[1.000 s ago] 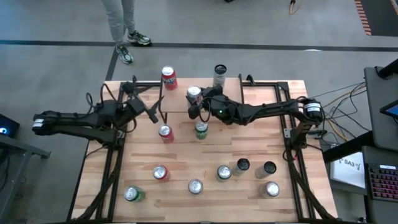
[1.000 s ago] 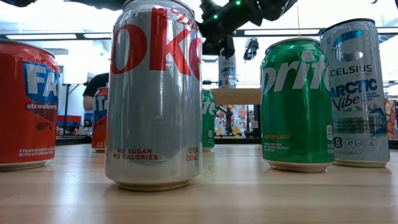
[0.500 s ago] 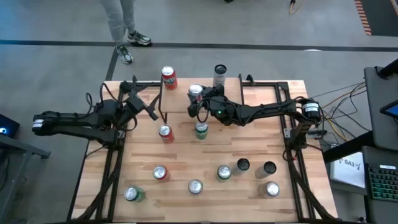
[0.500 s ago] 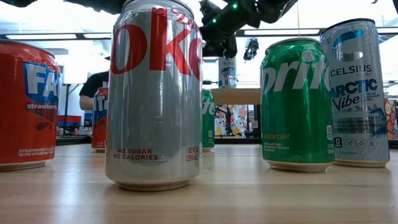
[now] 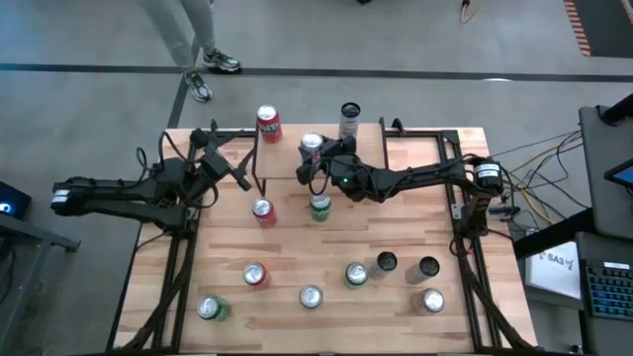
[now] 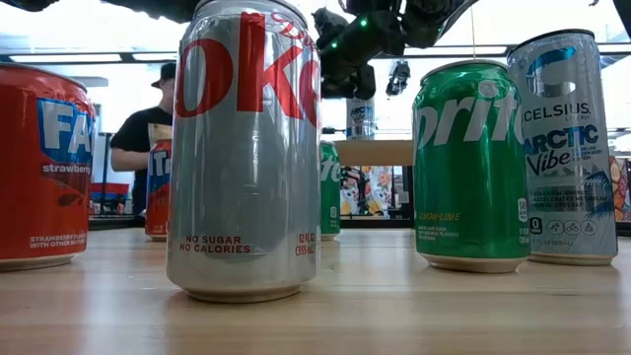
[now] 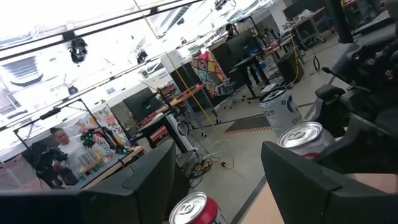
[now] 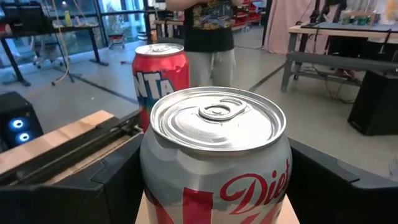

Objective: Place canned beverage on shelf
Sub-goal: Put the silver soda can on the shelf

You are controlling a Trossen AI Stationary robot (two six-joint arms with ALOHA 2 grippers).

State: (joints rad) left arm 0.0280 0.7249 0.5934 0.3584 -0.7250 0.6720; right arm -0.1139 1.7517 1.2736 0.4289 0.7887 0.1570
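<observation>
The right end effector (image 5: 315,158) has crept slightly toward 12 o'clock, around the silver can (image 5: 311,147); its fingers stand wide on either side of the can over the shelf (image 5: 282,163). The left end effector (image 5: 237,170) hangs at the shelf's 9 o'clock edge, part open and empty, above the bench (image 5: 326,252).

Shelf (image 5: 282,163) crowded at right end: Diet Coke can (image 5: 311,148) between right gripper (image 5: 315,158) jaws, Fanta can (image 5: 268,123) at far left corner, tall can (image 5: 349,118) just beyond. Bare board between Fanta and Coke. Left gripper (image 5: 233,166) beside shelf's left edge. Red can (image 5: 262,211) and green can (image 5: 319,206) block near side. Open table (image 5: 415,178) at right; front-right cans (image 5: 310,296) close together.
</observation>
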